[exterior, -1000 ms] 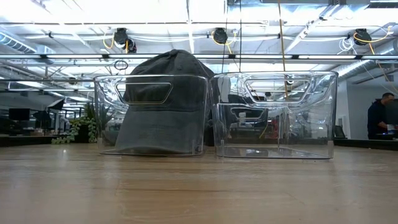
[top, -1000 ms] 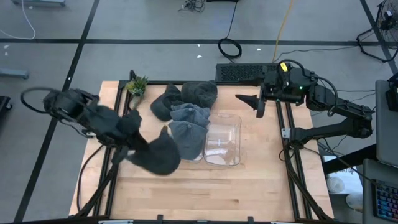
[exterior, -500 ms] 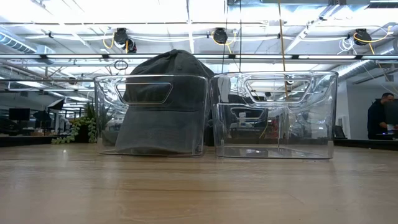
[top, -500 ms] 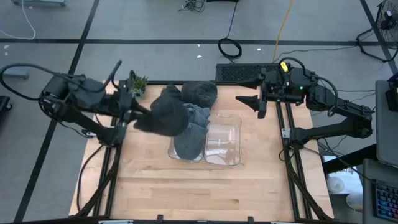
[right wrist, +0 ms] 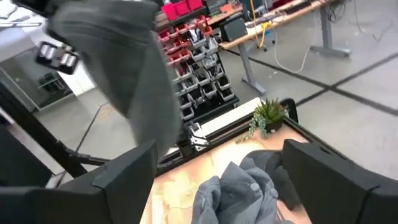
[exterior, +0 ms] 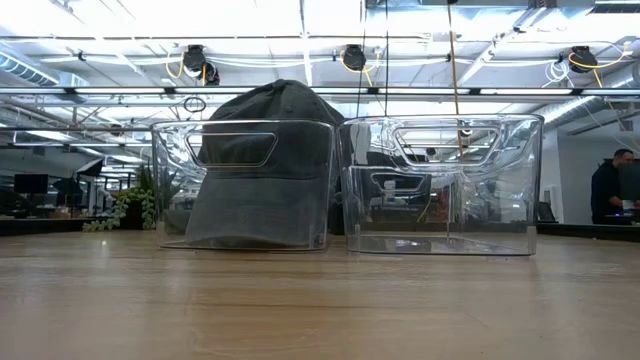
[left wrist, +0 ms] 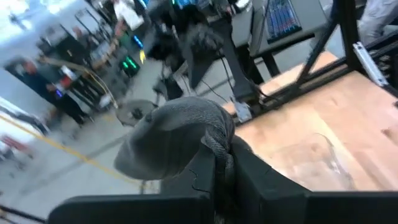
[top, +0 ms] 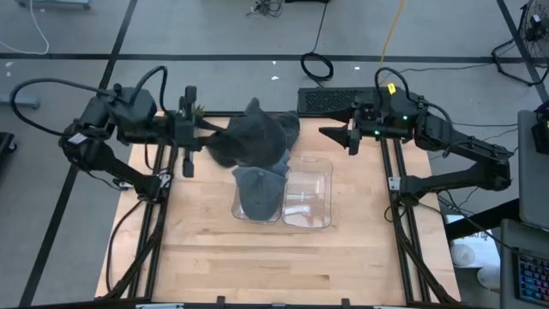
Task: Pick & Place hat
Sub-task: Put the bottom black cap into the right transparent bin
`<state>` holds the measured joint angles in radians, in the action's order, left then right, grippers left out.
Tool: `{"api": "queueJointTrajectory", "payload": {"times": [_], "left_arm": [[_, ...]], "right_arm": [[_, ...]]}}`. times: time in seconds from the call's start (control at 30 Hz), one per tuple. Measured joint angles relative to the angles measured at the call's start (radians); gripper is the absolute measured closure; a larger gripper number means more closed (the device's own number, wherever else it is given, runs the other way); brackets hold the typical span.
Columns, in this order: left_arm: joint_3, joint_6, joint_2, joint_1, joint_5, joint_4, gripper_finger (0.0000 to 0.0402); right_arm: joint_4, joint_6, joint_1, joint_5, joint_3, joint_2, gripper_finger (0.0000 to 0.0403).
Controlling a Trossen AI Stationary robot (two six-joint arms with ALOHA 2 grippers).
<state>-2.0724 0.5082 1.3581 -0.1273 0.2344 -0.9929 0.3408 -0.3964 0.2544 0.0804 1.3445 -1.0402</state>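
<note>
Nearest, on the pale wooden table [top: 257,257], two clear hard plastic bins stand side by side. The left bin [exterior: 240,185] holds a soft dark grey cap [exterior: 265,160]; the right bin [exterior: 440,185] is see-through, with moulded handles. Behind them lies a heap of limp grey hats [right wrist: 239,186]. Above the heap, the left gripper [top: 206,136] reaches level, pinching a floppy dark hat [top: 253,137]. The right gripper [top: 334,133] waits at the far right edge, fingers spread.

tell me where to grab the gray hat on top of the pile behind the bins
Pinch a raised fold of the crumpled gray hat from straight above. It lies slumped on the pile, showing no clear brim edge, and the free right end effector hovers nearby, open.
</note>
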Motion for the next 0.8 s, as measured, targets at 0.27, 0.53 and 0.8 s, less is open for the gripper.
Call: {"api": "queueJointTrajectory", "payload": {"times": [0.27, 0.53, 0.8], "left_arm": [[0.0, 0.123, 0.041, 0.018, -0.011, 0.119, 0.0375], [0.0, 0.195, 0.07, 0.039, 0.006, 0.252, 0.0375], [0.0, 0.218, 0.118, 0.064, 0.002, 0.339, 0.0375]], "right_arm": [[-0.017, -0.072, 0.048, 0.244, 0.0, -0.054, 0.006], [-0.061, -0.085, 0.047, 0.268, 0.0, -0.089, 0.0058], [-0.212, -0.168, 0.043, 0.4, 0.0, -0.11, 0.0063]]}}
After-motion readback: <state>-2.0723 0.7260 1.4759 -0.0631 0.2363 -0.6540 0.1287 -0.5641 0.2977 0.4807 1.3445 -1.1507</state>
